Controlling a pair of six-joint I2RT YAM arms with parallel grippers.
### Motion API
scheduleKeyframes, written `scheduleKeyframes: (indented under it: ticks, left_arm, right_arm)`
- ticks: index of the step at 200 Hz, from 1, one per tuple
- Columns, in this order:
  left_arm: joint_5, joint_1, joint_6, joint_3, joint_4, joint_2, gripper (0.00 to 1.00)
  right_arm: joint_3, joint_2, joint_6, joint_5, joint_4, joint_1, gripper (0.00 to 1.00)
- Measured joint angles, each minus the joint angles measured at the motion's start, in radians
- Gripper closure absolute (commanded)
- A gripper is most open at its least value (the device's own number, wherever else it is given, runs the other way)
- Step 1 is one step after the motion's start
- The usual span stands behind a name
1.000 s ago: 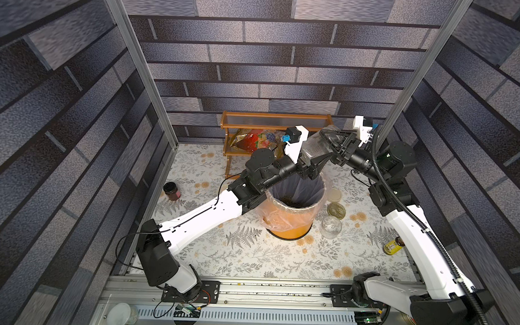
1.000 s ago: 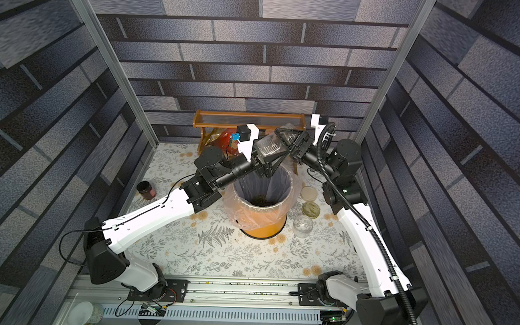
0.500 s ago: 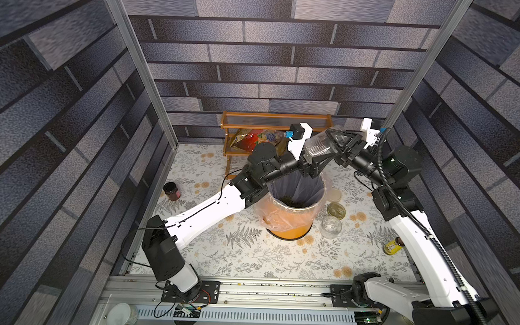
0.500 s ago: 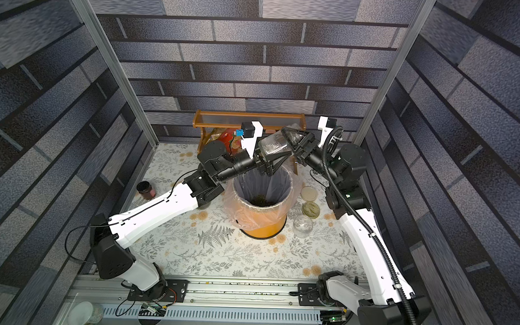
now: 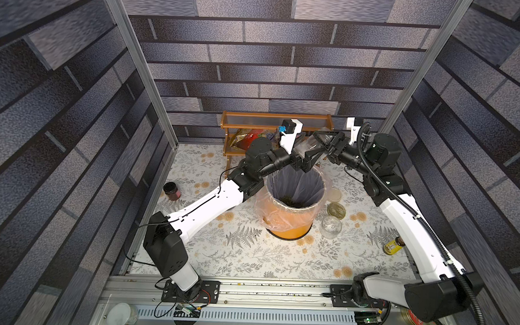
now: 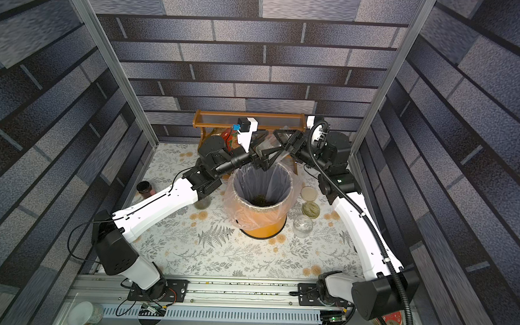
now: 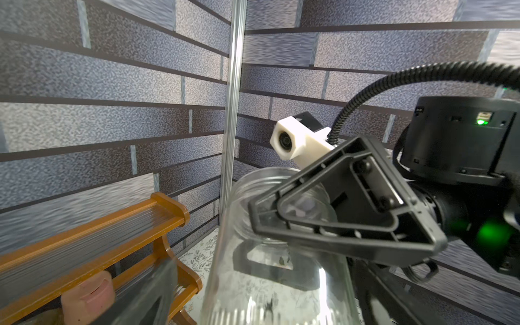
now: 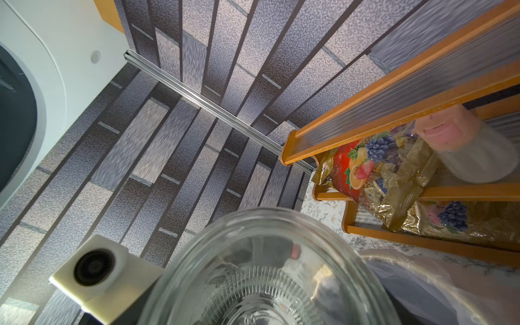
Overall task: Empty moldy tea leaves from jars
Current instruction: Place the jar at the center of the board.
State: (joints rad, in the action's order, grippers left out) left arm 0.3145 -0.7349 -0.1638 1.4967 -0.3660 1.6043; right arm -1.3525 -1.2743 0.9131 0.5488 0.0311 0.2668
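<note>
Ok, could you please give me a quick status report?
Left gripper open. Right gripper shut on jar, nearly empty, over bin. Nothing in the way.

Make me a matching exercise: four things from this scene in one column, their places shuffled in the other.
1. tilted clear jar
2. tea leaves
3. dark jar
4. yellow bottle

A. on the table, far right
B. at the bottom of the orange bin
C. held in the air, off the table
D. on the table, far left

Pairs: 1-C, 2-B, 3-D, 4-A
</note>
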Motion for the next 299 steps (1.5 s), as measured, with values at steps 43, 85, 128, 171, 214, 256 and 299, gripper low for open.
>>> scheduleKeyframes:
  ticks: [43, 85, 128, 171, 214, 256, 299]
  left_arm:
    - [-0.036, 0.036, -0.002, -0.053, 0.058, -0.073, 0.00]
    - [-0.107, 0.055, -0.002, -0.140, 0.104, -0.222, 0.00]
    - [-0.178, 0.063, -0.007, -0.268, 0.166, -0.372, 0.00]
    - [-0.223, 0.076, -0.029, -0.366, 0.238, -0.491, 0.00]
    - [-0.261, 0.076, -0.030, -0.457, 0.304, -0.623, 0.00]
    - [-0.291, 0.079, -0.040, -0.549, 0.356, -0.729, 0.00]
    - [-0.302, 0.082, -0.055, -0.616, 0.389, -0.785, 0.00]
  right_arm:
    - [-0.035, -0.034, -0.053, -0.003, 0.066, -0.031, 1.00]
    - [-0.064, -0.037, -0.134, -0.047, 0.138, -0.056, 1.00]
    - [-0.021, 0.040, -0.263, -0.214, 0.258, -0.072, 1.00]
    - [0.110, 0.199, -0.389, -0.454, 0.325, -0.074, 1.00]
    - [0.315, 0.246, -0.486, -0.640, 0.303, -0.074, 1.00]
    - [0.504, 0.212, -0.573, -0.723, 0.225, -0.074, 1.00]
    - [0.609, 0.172, -0.620, -0.742, 0.052, -0.074, 1.00]
